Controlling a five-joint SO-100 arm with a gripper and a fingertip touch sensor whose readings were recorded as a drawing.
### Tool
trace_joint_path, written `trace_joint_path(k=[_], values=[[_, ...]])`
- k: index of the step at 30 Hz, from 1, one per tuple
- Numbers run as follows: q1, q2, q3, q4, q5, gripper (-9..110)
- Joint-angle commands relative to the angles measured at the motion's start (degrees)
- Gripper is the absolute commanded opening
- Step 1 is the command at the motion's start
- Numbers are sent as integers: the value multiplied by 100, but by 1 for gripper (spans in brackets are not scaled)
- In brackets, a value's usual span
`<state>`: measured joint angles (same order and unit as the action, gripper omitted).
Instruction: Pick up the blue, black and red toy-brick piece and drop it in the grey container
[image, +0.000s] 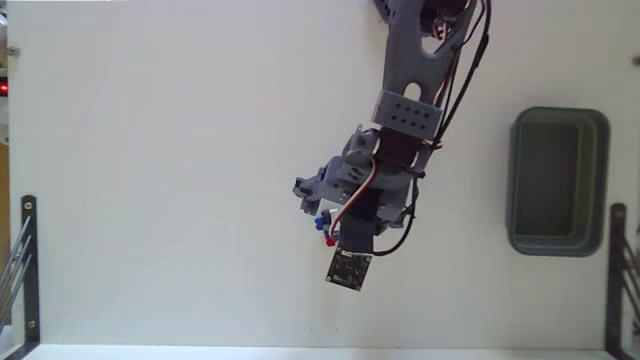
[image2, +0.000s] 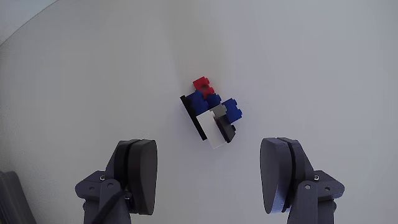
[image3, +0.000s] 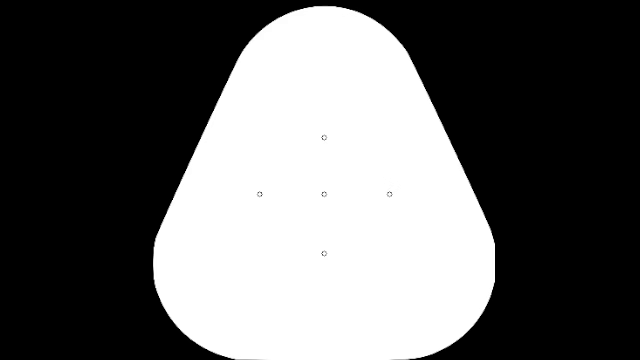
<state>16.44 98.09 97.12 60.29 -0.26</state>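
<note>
Hanging over the white table (image: 150, 180), the gripper (image2: 208, 171) has its jaws spread wide with nothing between them; in the wrist view the two dark fingers (image2: 140, 171) flank bare surface. Just beyond them sits the toy-brick piece (image2: 213, 113), flat on the table, touching neither finger. Seen from the fixed view, it peeks out at the arm's left (image: 324, 228), well apart from the grey container (image: 558, 180) far right.
</note>
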Motion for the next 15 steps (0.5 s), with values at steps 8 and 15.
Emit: trace_joint_path(k=[8, 15], values=[[135, -196, -529, -159, 26, 110], [135, -426, -739, -180, 26, 110]])
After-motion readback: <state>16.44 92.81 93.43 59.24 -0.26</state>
